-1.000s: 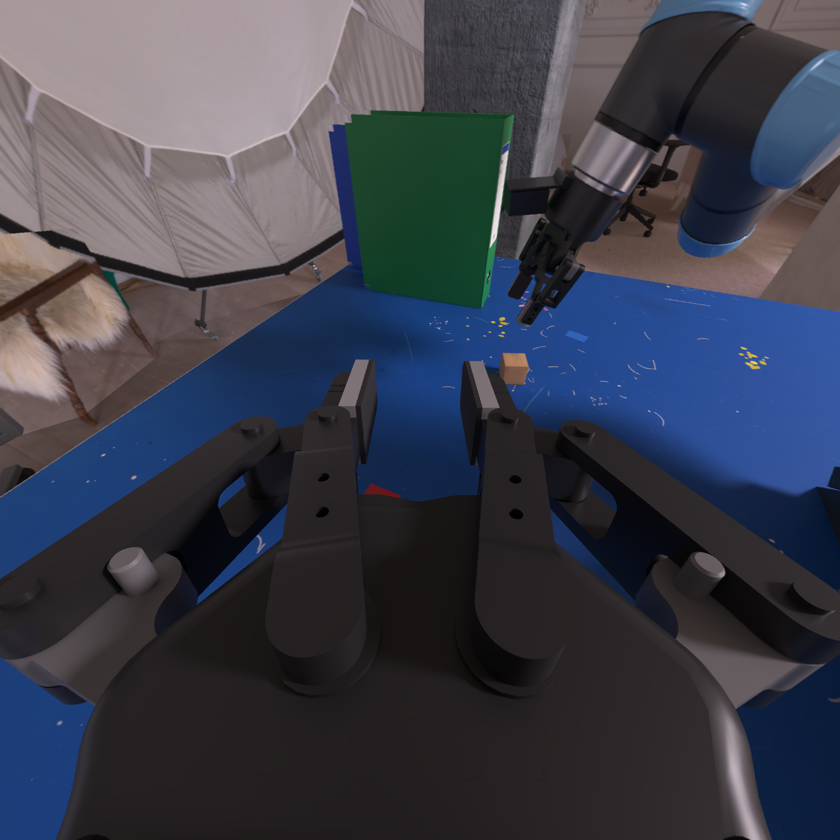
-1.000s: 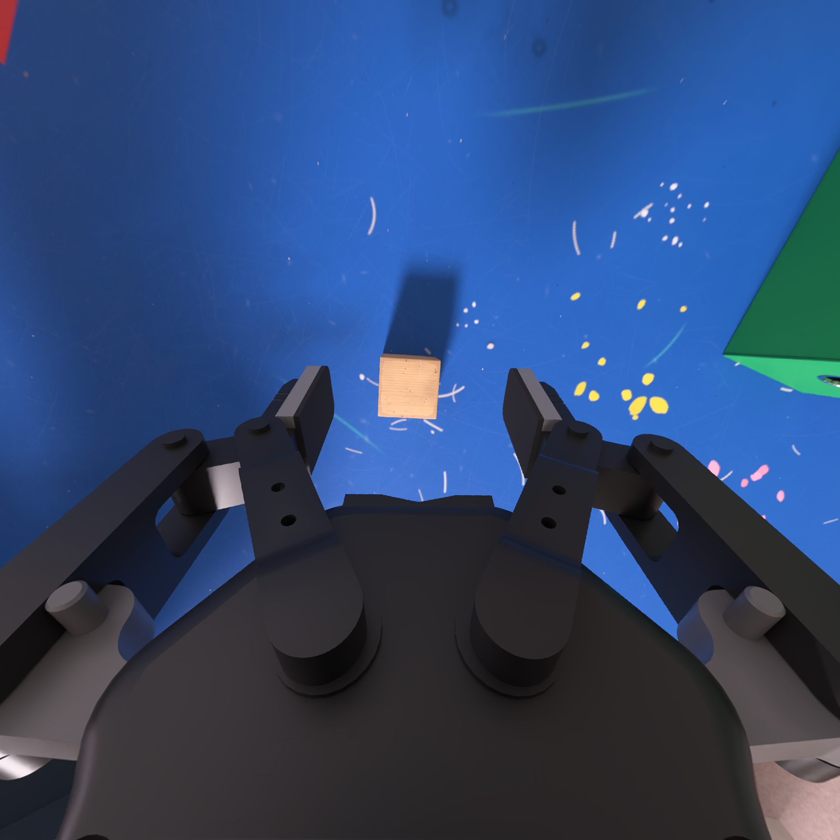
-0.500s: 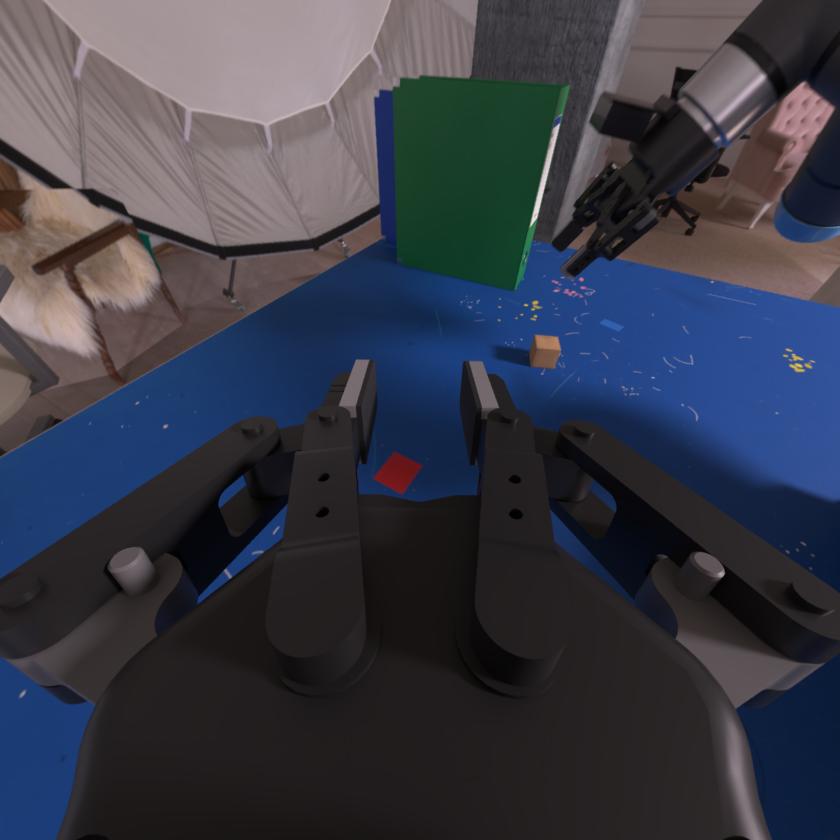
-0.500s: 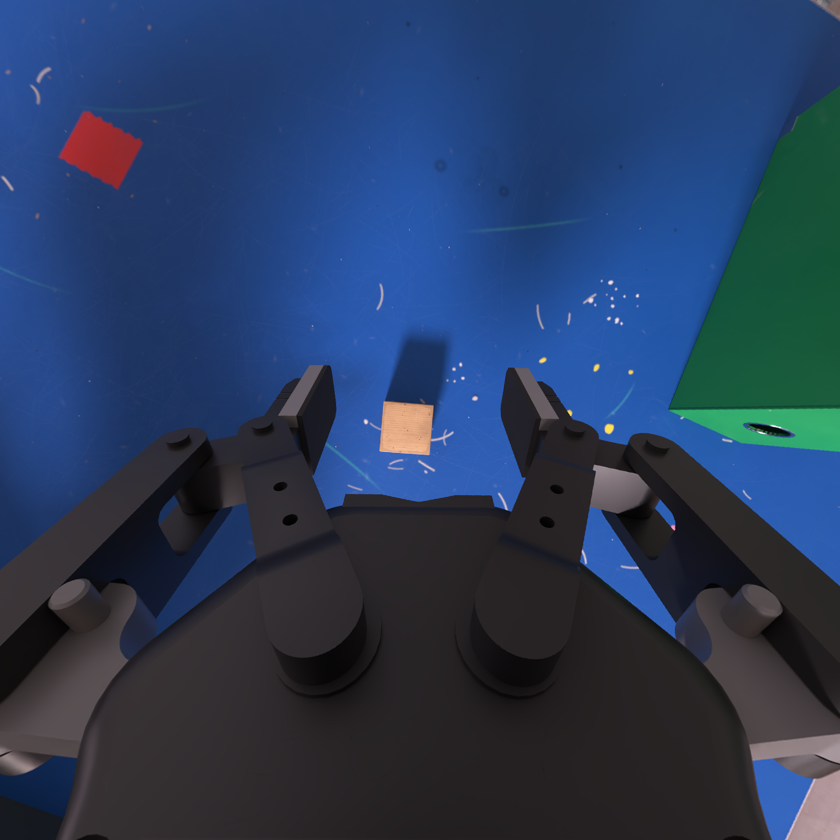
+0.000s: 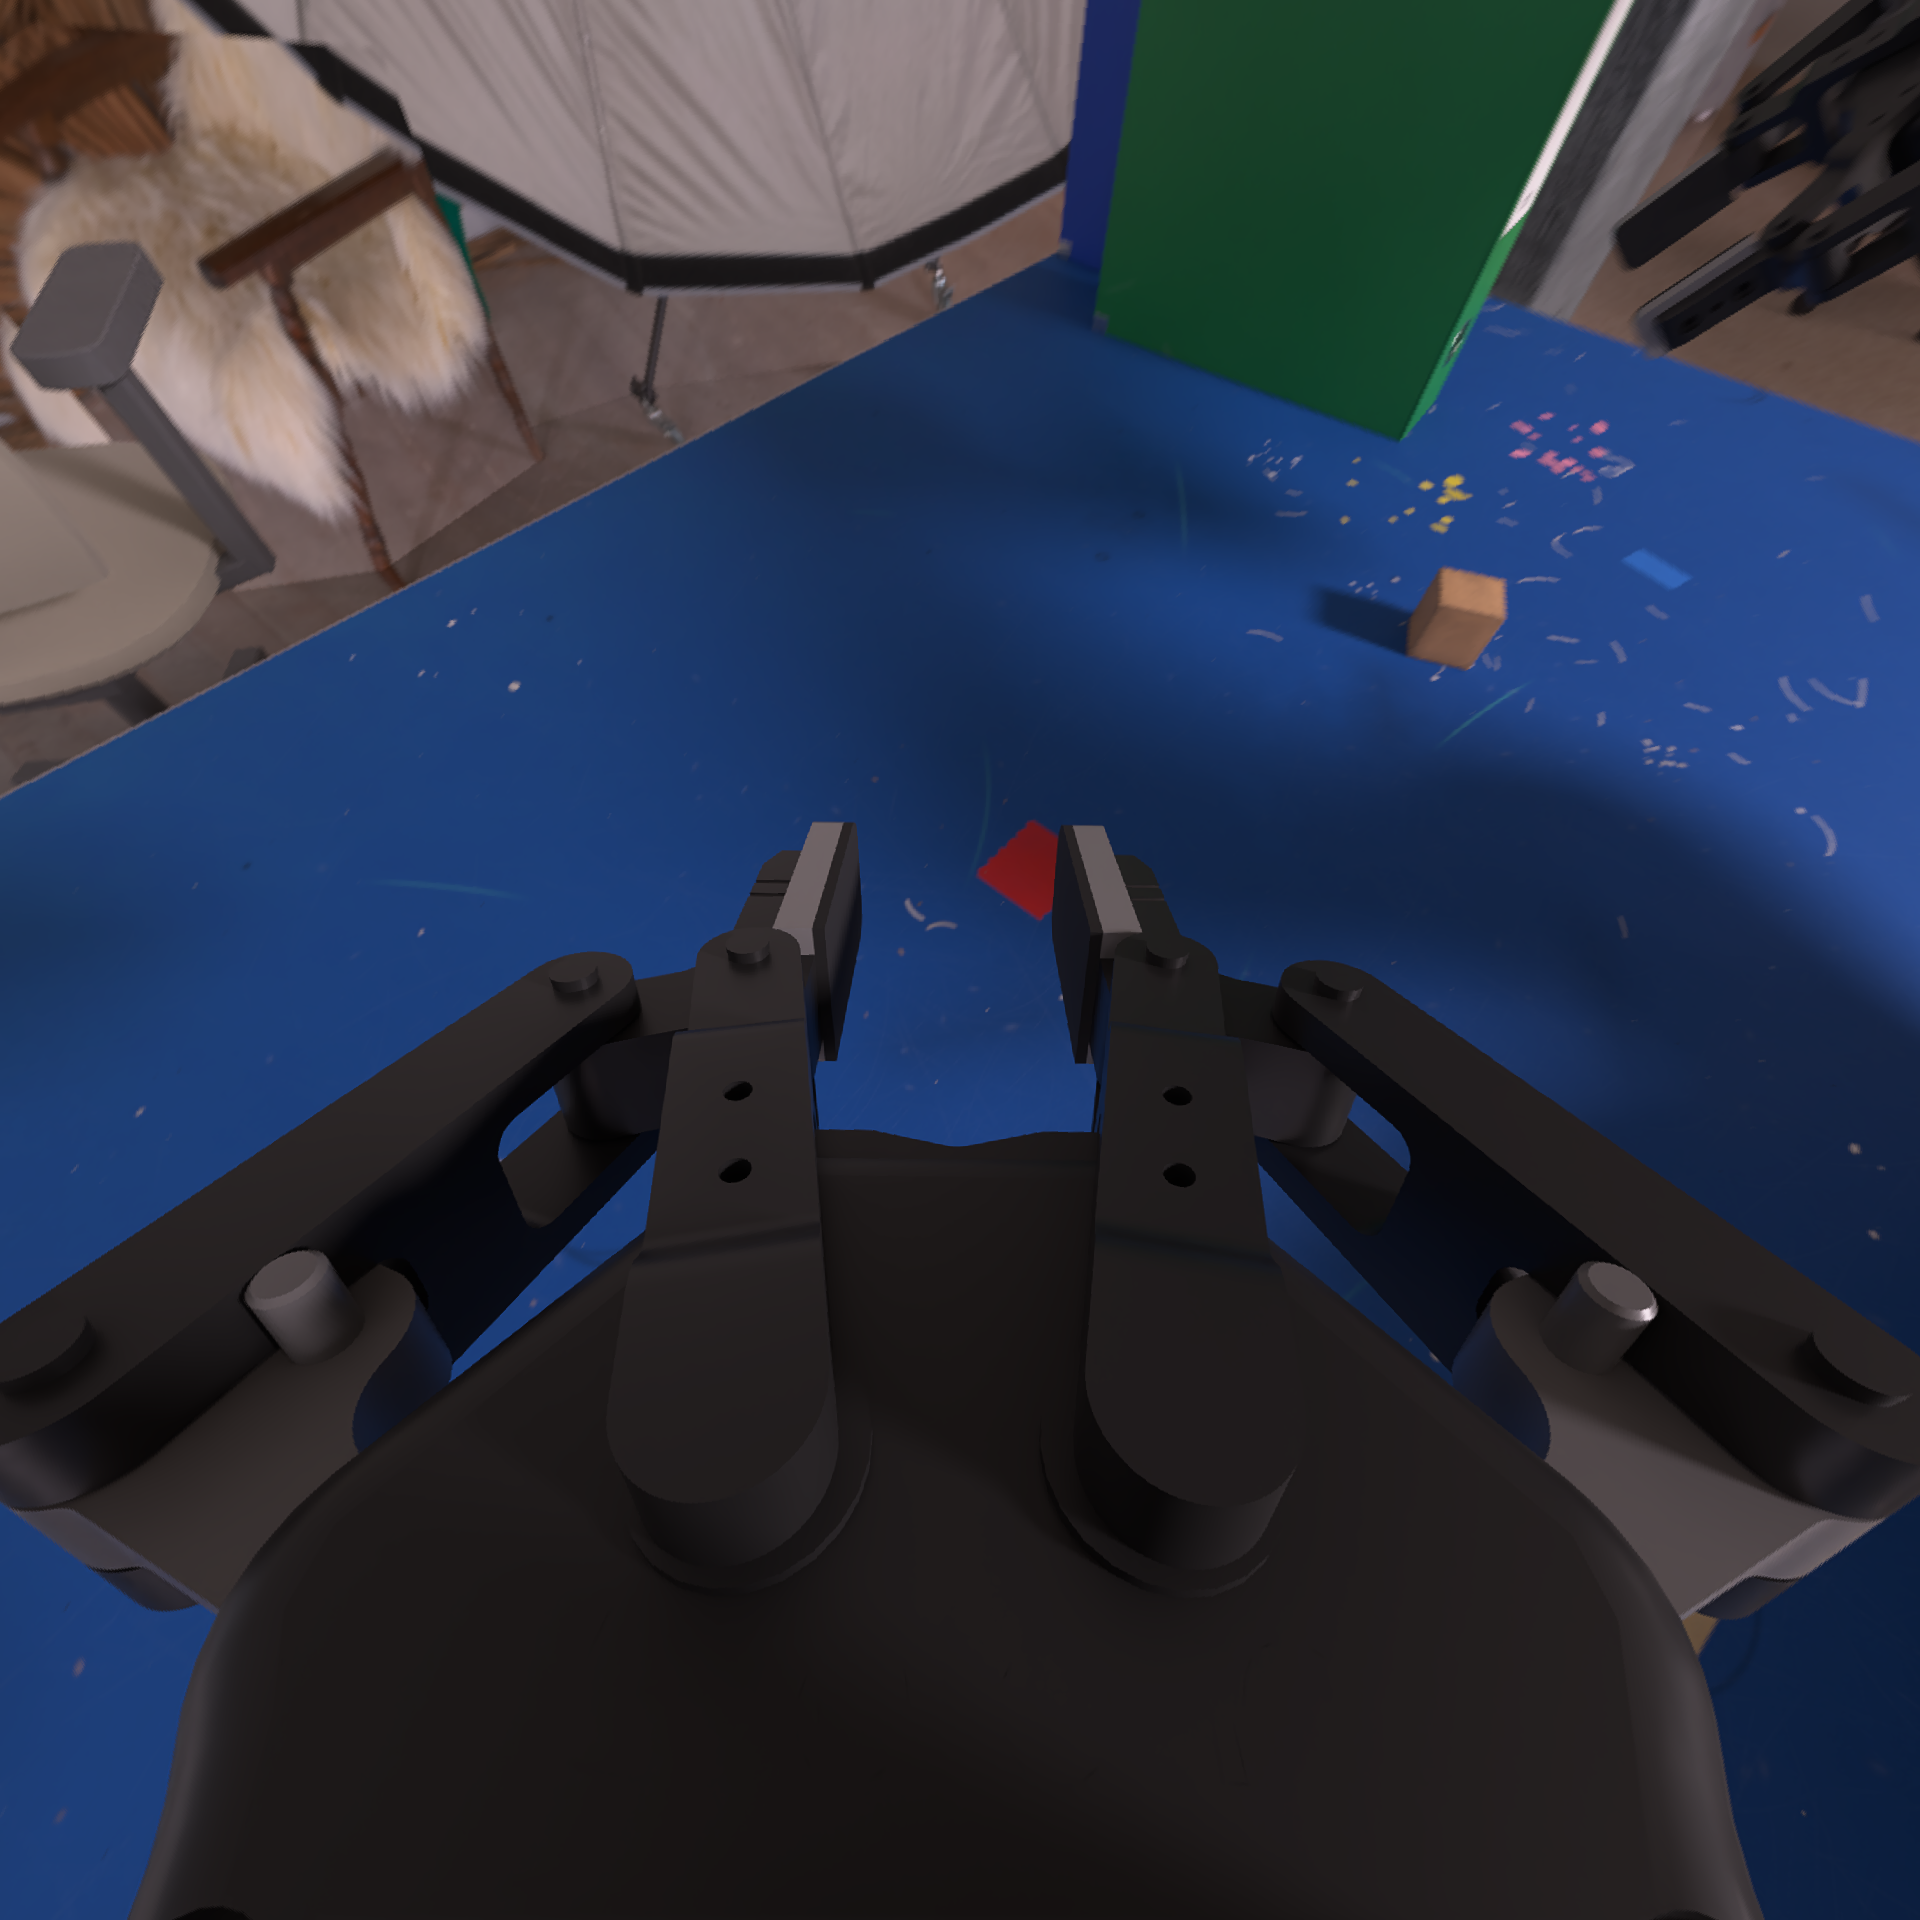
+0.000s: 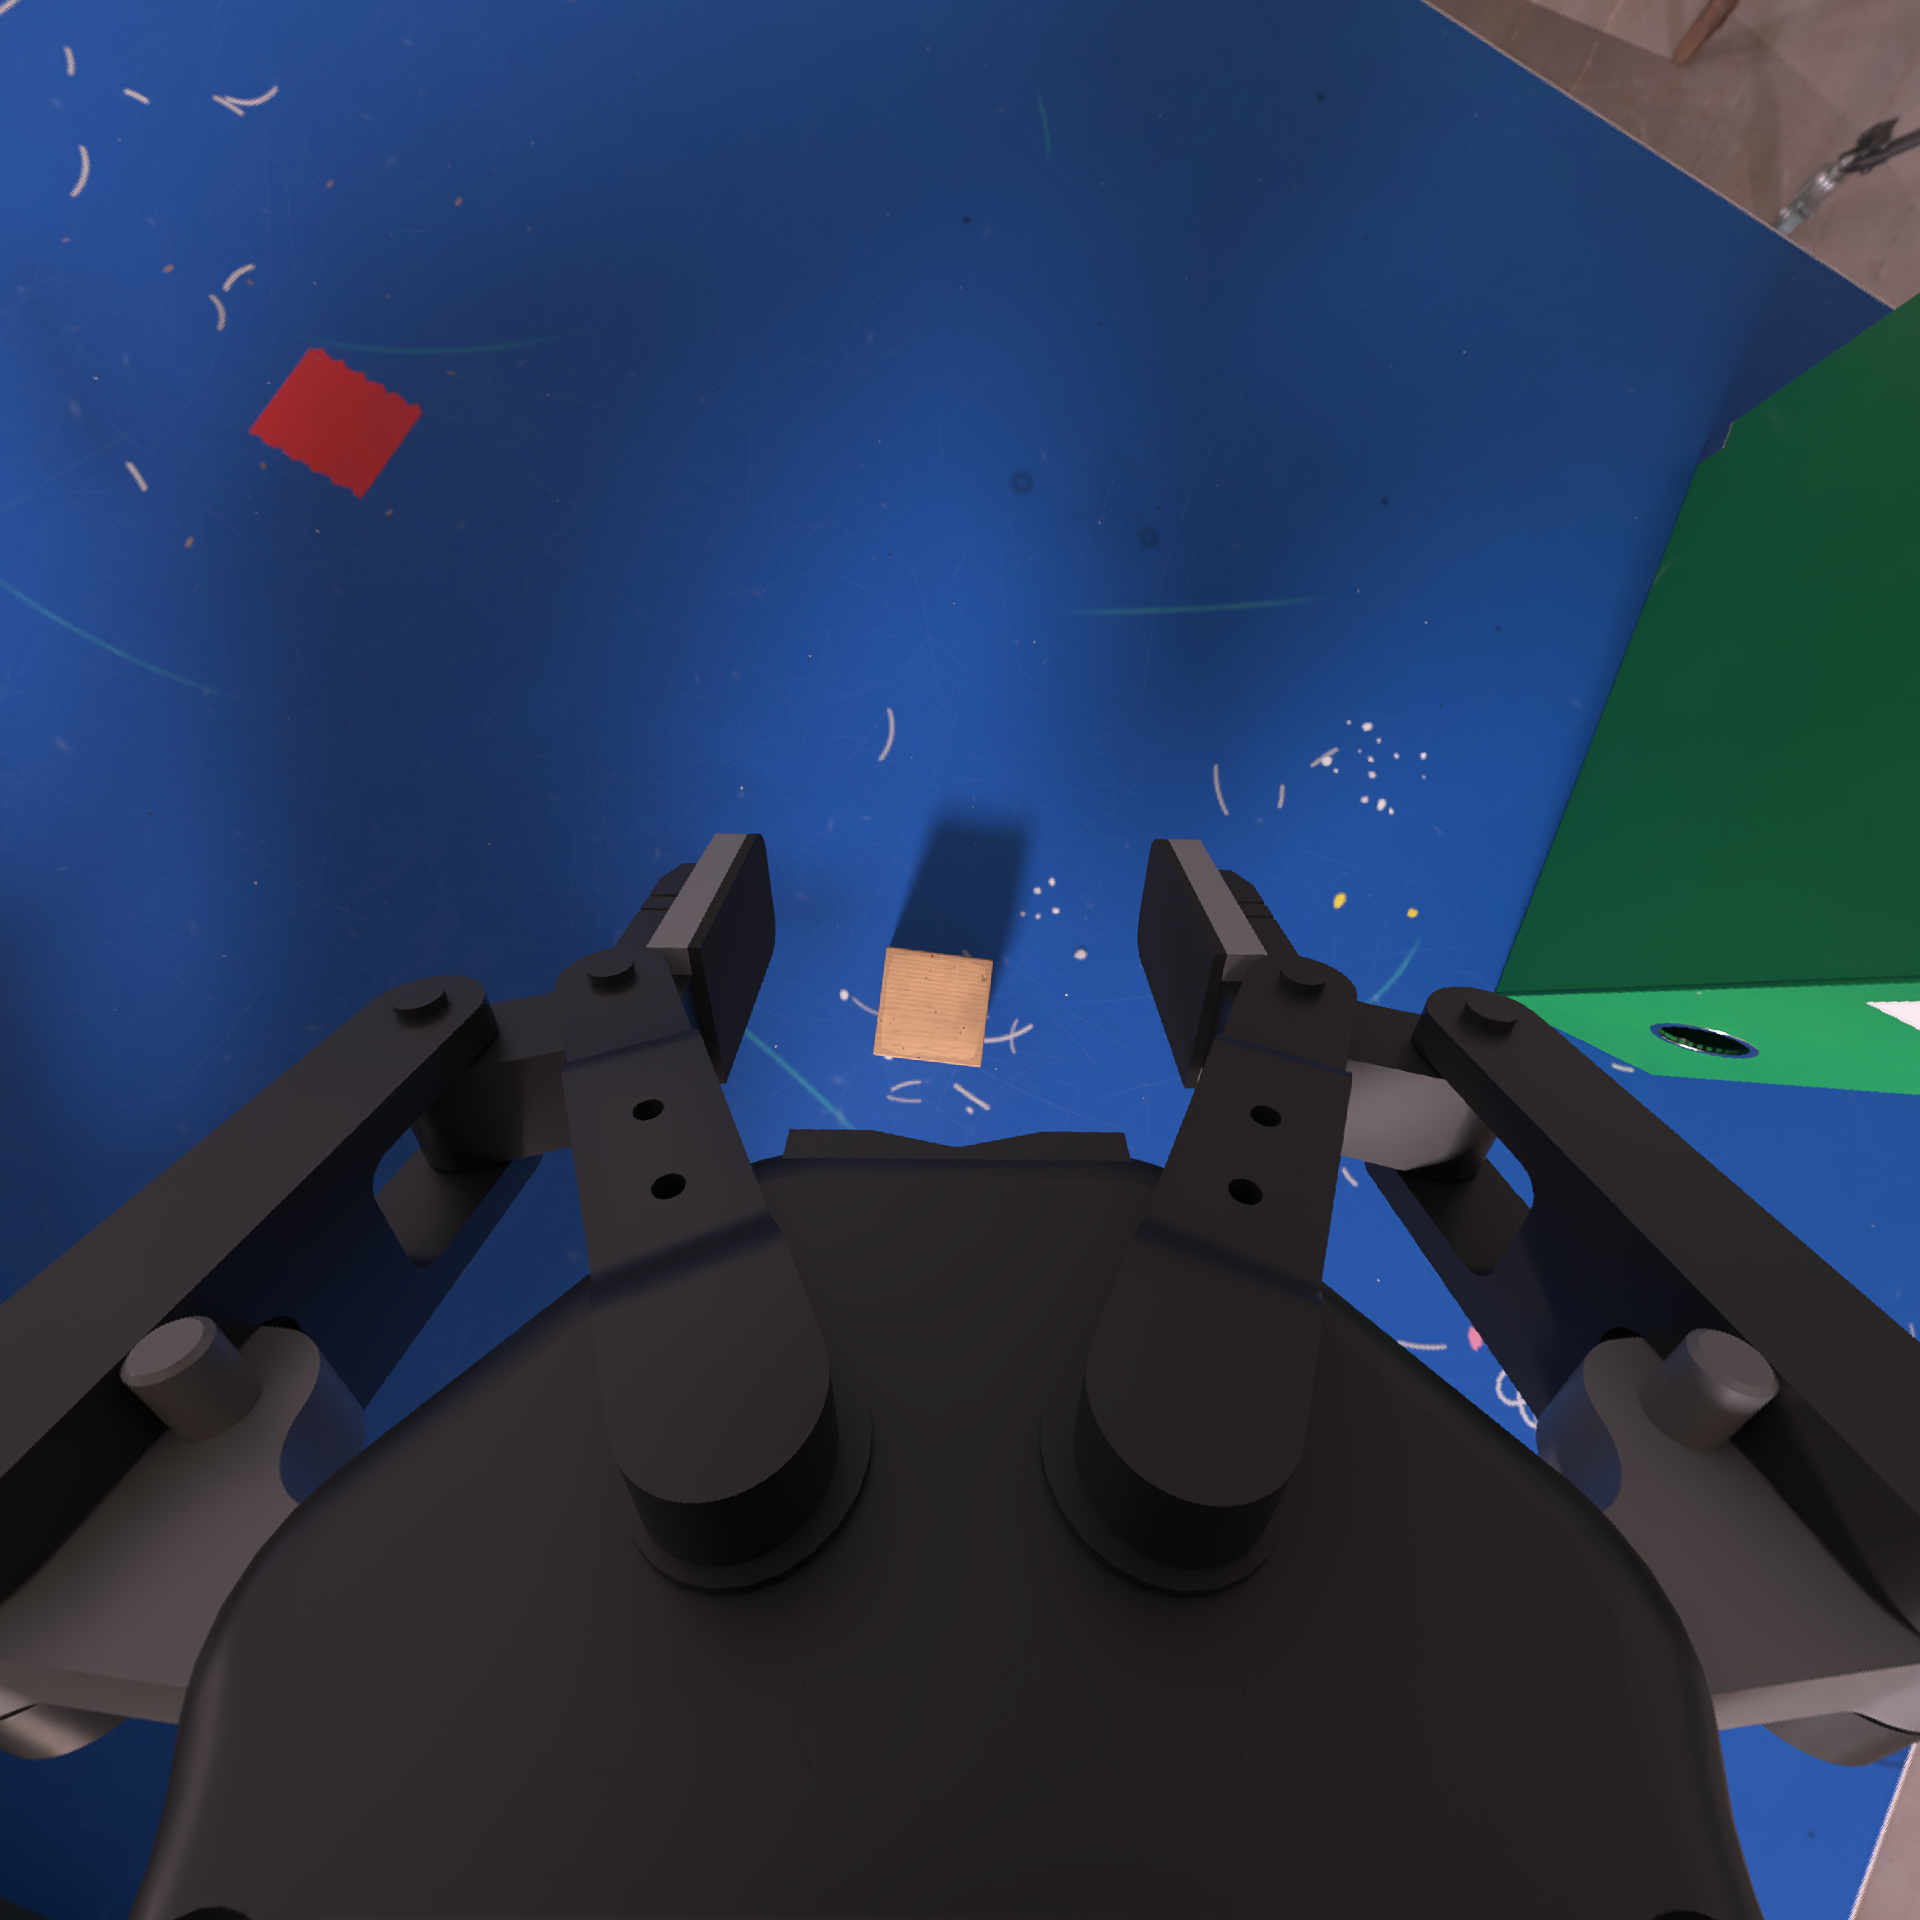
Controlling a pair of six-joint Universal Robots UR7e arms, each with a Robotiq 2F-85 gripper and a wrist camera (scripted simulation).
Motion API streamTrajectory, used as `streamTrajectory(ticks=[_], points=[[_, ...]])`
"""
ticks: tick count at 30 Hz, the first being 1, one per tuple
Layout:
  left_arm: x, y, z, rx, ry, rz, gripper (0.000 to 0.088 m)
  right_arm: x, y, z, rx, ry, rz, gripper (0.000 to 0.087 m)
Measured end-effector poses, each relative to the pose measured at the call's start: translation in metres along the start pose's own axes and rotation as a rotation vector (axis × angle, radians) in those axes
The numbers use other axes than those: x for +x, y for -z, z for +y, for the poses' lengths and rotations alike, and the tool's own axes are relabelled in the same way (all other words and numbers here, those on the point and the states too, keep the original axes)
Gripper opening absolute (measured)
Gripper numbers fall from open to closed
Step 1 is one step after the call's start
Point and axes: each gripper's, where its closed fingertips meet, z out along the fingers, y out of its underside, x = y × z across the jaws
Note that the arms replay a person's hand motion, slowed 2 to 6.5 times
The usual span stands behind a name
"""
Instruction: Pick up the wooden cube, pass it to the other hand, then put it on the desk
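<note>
I see the wooden cube (image 6: 933, 1006), pale tan with fine grain, sitting on the blue desk (image 6: 935, 416) straight below my right gripper (image 6: 956, 940), whose fingers are spread wide and empty. My left gripper (image 5: 956, 925) is parted more narrowly, empty too, over a red square (image 5: 1020, 868) (its fingertip hides one corner). The green binder (image 5: 1309, 197) is cut off at the frame. Paint flecks scatter the desk; a fur-draped chair (image 5: 260, 270) stands beyond.
</note>
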Motion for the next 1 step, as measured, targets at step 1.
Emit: streamTrajectory(ticks=[1], points=[[-0.0031,0.0003,0.0034,-0.015,0.003,-0.014,0.0340,-0.0002,0.0003,0.0002,0.002,0.003,-0.001,0.0629]])
